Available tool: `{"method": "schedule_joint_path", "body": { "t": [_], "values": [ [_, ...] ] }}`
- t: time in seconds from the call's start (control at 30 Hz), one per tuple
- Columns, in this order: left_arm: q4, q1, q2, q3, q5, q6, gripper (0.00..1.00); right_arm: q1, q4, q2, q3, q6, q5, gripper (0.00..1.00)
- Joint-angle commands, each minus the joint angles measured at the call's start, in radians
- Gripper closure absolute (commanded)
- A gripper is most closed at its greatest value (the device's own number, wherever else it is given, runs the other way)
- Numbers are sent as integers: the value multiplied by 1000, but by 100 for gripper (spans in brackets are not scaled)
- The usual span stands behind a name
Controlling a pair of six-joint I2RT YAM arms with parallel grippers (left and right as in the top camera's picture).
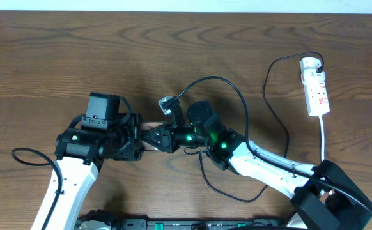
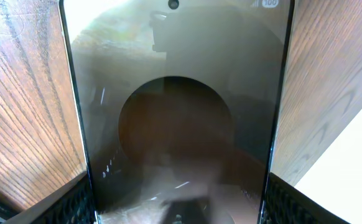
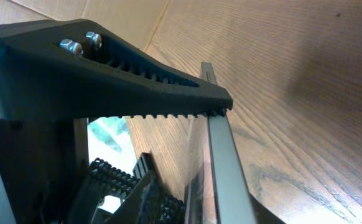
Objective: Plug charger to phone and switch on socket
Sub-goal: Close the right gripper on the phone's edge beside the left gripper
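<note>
Surface (image 1: 45, 57): brown wood grain, beneath everything here.
Left claw (image 1: 133, 137): just left of the phone (image 2: 178, 124) and clenched on it; its fingers (image 2: 75, 202) press the two long edges, and the screen faces the wrist camera.
Phone: between the two claws, its glossy grey-brown face showing a round dark reflection.
Right claw (image 1: 153, 137): just right of the phone. The toothed tip of its upper finger (image 3: 221, 106) touches the phone's thin edge. I cannot tell whether it is released or clenched.
Charger (image 1: 266, 83): right of the phone. The thin black cable loops over the surface up to the socket's rounded end, and its small tip is hidden by the right claw.
Socket (image 1: 315, 86): well right of the phone and lying flat. Its red switch marks are too small to read.
White cord (image 1: 323, 137): trails from the socket's near end.
</note>
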Motion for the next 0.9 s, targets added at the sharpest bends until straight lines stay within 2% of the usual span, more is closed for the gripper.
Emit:
{"method": "schedule_joint_path", "body": {
  "t": [0.0,0.87],
  "values": [
    [4,-3,0,31,8,-9,93,7,7,4,13,-3,-3,76],
    [3,-3,0,31,-14,-8,93,7,7,4,13,-3,-15,94]
  ]
}}
